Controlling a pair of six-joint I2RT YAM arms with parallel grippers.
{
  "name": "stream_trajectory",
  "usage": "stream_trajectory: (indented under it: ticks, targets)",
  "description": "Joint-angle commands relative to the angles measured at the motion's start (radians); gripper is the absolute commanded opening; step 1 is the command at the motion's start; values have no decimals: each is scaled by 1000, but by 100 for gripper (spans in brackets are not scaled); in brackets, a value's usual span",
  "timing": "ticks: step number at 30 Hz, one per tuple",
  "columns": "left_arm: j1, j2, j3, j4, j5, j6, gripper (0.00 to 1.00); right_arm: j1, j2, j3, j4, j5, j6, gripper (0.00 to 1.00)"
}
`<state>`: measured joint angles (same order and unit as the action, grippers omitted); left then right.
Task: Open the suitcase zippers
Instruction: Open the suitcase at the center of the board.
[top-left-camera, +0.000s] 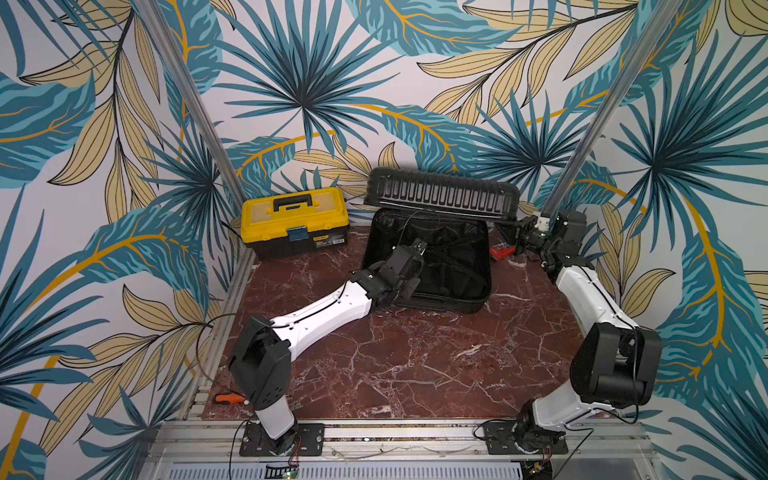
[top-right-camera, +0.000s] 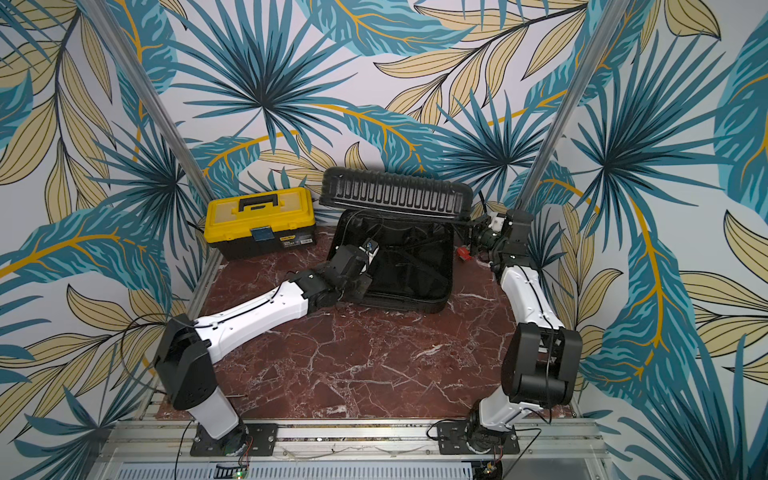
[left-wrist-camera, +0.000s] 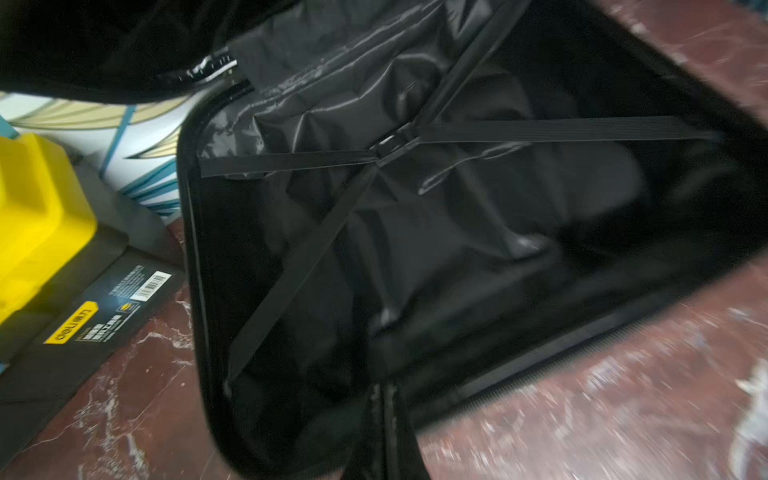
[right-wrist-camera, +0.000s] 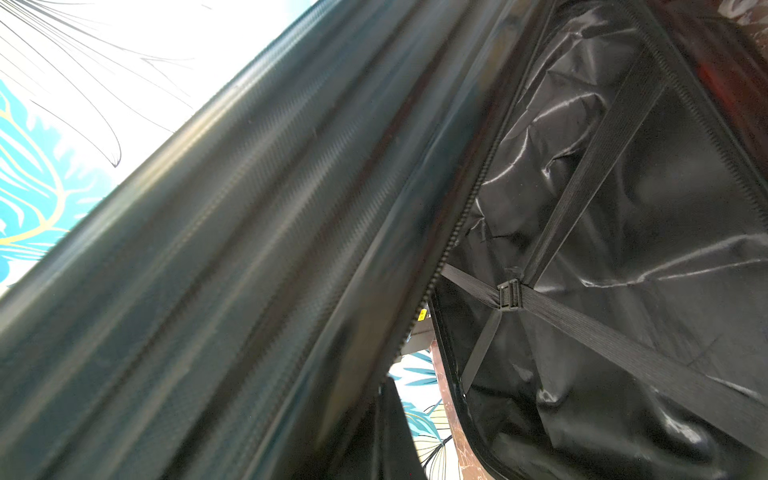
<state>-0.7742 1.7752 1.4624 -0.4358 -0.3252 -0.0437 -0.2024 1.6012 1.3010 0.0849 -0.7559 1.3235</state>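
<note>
The black suitcase lies open on the marble table, its ribbed lid (top-left-camera: 442, 195) (top-right-camera: 397, 195) raised over the lined lower half (top-left-camera: 457, 270). Unzipped zipper teeth run along the lid's rim (right-wrist-camera: 457, 232) and the lower rim (left-wrist-camera: 540, 374). Crossed straps (left-wrist-camera: 386, 145) span the lining. My left gripper (top-left-camera: 419, 247) (top-right-camera: 371, 249) (left-wrist-camera: 384, 415) hovers shut and empty over the lower half's near-left part. My right gripper (top-left-camera: 515, 226) (top-right-camera: 473, 226) (right-wrist-camera: 386, 399) is shut at the lid's right end, with the rim against its fingers. Whether it pinches the rim, I cannot tell.
A yellow-lidded black toolbox (top-left-camera: 295, 220) (top-right-camera: 259, 222) (left-wrist-camera: 37, 216) stands left of the suitcase by the back wall. A small red object (top-left-camera: 500, 250) lies on the table under the right gripper. An orange-handled tool (top-left-camera: 228, 398) lies at the front-left edge.
</note>
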Motion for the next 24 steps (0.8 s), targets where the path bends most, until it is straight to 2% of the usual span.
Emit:
stream_trajectory:
  ticks: [1,4,7,12,17,21,24]
  targets:
    - [8,61,23,3,30,18,0,8,19,81,35,-10,-15,0]
    - [19,113,20,-34,32,4,0,7,70,153,44,-11,17,0]
    - [34,138,7,-86,88,-39,0,7,149,255,65,-22,63,0]
    - [35,125,-55,-90,159,-99,0,7,307,497,23,-34,71,0]
    - [33,132,-54,-81,229,-153,0,12,463,729,-40,-33,62,4]
    - [31,154,-47,-28,317,-219,0,31,573,892,-44,-51,60,11]
    - [17,181,-32,0,354,-261,0,48,631,1034,-172,-70,-27,16]
